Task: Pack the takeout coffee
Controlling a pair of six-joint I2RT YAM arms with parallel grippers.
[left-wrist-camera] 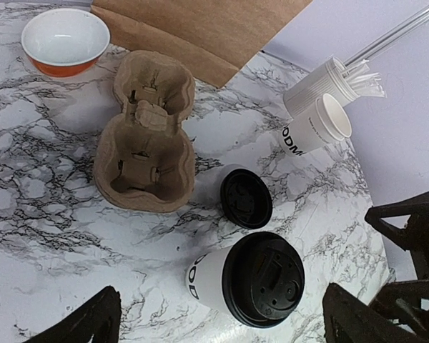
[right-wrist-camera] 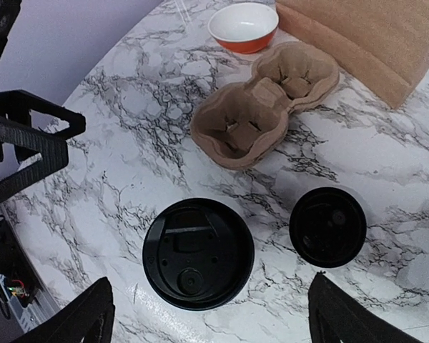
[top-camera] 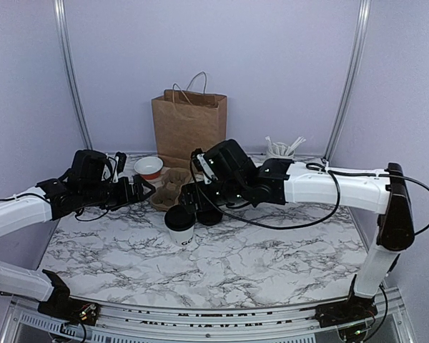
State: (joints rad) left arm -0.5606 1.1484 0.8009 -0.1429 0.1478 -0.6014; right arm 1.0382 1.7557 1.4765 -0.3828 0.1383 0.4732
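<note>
Lidded coffee cup (top-camera: 179, 223) stands upright on the marble table (top-camera: 272, 250), just in front of the pulp cup carrier (top-camera: 168, 187) and apart from it; black lid seated on it, dark lettering on its white wall.
Loose black lid (right-wrist-camera: 327, 227) lies flat on the table just beside the cup, on its right; in the top view the right arm partly hides it.
Carrier: two wells facing up; orange bowl (top-camera: 149, 168) just left of it; brown paper bag (top-camera: 189, 121) upright behind both.
Open lettered cup (left-wrist-camera: 316, 127) stands far right, touching the ribbed cup of stirrers (left-wrist-camera: 311, 89).
Right gripper (top-camera: 189, 204): hangs directly over the lidded cup; fingers spread wide, one on either side of the lid in the wrist view, holding nothing.
Left gripper (top-camera: 139, 189): at the carrier's left edge, facing the cup; fingers wide apart, holding nothing.
The carrier sits between the left gripper and the right one.
</note>
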